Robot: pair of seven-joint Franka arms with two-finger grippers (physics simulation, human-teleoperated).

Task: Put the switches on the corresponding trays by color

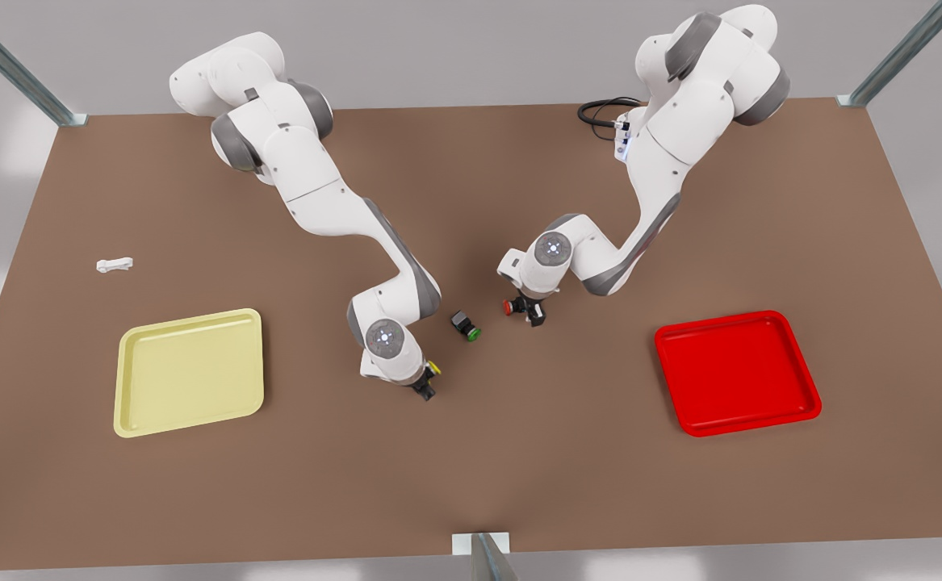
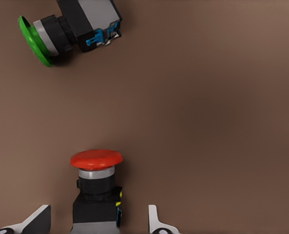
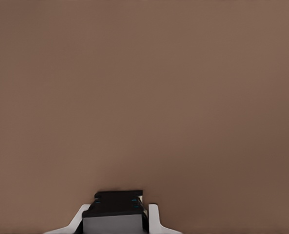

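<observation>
Near the table's middle, the left gripper (image 1: 529, 311) stands low over the red switch (image 1: 509, 307), on the arm at the front view's right. In the left wrist view its fingers (image 2: 37, 220) sit spread on either side of the switch's black body, with a bare gap at each side; nothing is gripped. The red cap (image 2: 96, 159) shows whole, but the body's rear is cut off at the frame edge.

The right gripper (image 1: 424, 388) is down at the yellow switch (image 1: 433, 369), towards the yellow tray (image 1: 189, 372). From the front only the yellow cap peeks out beside the wrist; the rest is hidden by the arm. In the right wrist view the fingers (image 3: 153, 220) press against both sides of a black-and-grey body (image 3: 114, 214), whose cap is out of sight. Whether it is raised off the table (image 1: 519, 452) I cannot tell.

The green switch (image 1: 466, 325) lies on its side between the two grippers, touching neither.

Both trays sit well apart from the switches, the red tray (image 1: 736, 373) towards the front view's right, with open brown surface between. A small white piece (image 1: 114, 264), too small to identify, lies beyond the yellow tray at the front view's left.
</observation>
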